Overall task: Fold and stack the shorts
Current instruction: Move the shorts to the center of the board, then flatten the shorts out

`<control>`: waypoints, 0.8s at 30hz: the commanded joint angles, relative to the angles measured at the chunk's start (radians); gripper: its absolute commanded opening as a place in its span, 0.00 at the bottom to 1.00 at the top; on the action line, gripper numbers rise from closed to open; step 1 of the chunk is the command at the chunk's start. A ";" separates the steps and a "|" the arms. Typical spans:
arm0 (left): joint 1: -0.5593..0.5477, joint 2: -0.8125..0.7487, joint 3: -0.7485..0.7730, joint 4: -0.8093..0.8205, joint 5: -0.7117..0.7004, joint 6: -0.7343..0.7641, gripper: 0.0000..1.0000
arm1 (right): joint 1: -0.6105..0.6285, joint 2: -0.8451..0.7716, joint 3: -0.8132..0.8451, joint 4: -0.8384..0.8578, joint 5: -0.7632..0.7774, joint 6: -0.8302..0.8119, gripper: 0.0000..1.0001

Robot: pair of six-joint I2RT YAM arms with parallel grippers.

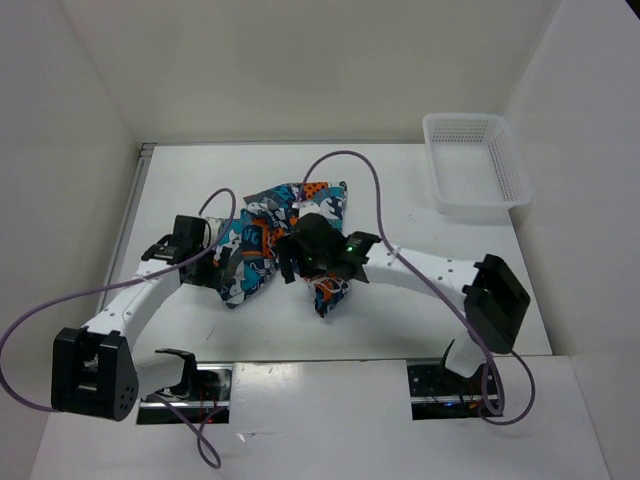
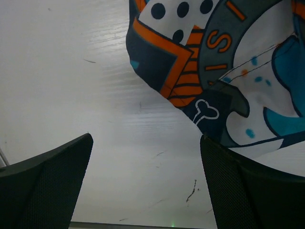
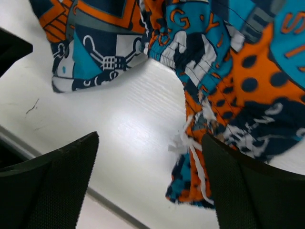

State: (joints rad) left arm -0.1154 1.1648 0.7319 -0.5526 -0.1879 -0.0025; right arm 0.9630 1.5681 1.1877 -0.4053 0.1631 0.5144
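The shorts lie crumpled in a heap mid-table, their print teal, orange, white and navy. My left gripper sits low at the heap's left edge. In the left wrist view it is open over bare table, and the shorts reach just past the right finger. My right gripper hovers above the heap's front. Seen from the right wrist it is open and empty. The shorts and a white drawstring lie by its right finger.
A white mesh basket stands at the back right corner, with nothing showing in it. White walls close in the table at the back and both sides. Purple cables loop over both arms.
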 commanded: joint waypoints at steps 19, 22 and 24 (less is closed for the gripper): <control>0.000 0.032 0.024 0.043 0.079 0.002 0.99 | 0.033 0.515 0.354 0.074 0.320 -0.062 0.54; 0.000 0.032 0.024 0.034 0.070 0.002 0.99 | 0.033 0.504 0.354 0.083 0.311 -0.062 0.23; 0.000 0.032 0.034 0.025 0.070 0.002 0.99 | 0.023 0.451 0.316 0.083 0.332 -0.062 0.03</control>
State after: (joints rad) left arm -0.1150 1.2095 0.7589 -0.5179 -0.1078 -0.0032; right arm 0.9859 2.0785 1.4879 -0.3653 0.4301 0.4427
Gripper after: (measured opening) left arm 0.988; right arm 0.075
